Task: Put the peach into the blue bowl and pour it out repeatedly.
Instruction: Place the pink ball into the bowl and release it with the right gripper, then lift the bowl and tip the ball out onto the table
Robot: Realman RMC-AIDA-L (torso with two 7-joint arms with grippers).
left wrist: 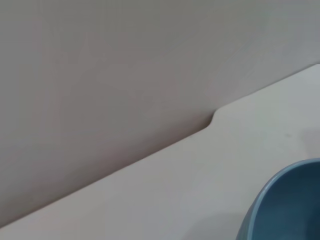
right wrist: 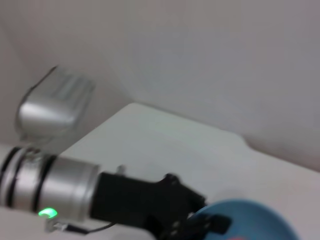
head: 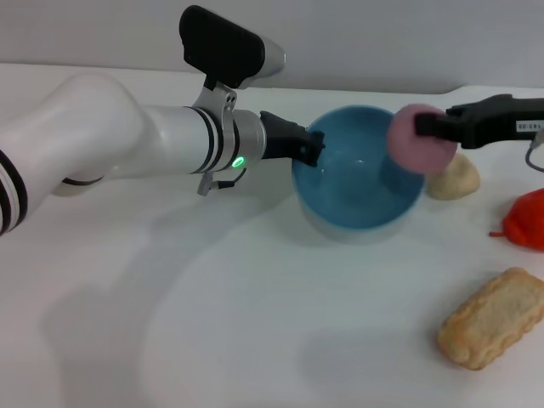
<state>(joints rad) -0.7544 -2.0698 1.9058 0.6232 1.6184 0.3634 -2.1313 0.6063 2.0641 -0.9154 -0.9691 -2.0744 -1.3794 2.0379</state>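
Note:
The light-blue bowl (head: 357, 183) stands on the white table at centre right. My left gripper (head: 310, 149) reaches in from the left and is shut on the bowl's left rim. The pink-mauve peach (head: 418, 140) hangs over the bowl's right rim, held in my right gripper (head: 429, 127), which comes in from the right and is shut on it. The left wrist view shows only a part of the bowl's rim (left wrist: 290, 205). The right wrist view shows the bowl (right wrist: 250, 220) and the left gripper (right wrist: 210, 225) at its edge.
A beige lumpy ball (head: 455, 178) lies just right of the bowl, behind the peach. A red pepper-like item (head: 527, 219) sits at the right edge. A tan bread-like block (head: 493, 319) lies at front right. A wall stands behind the table.

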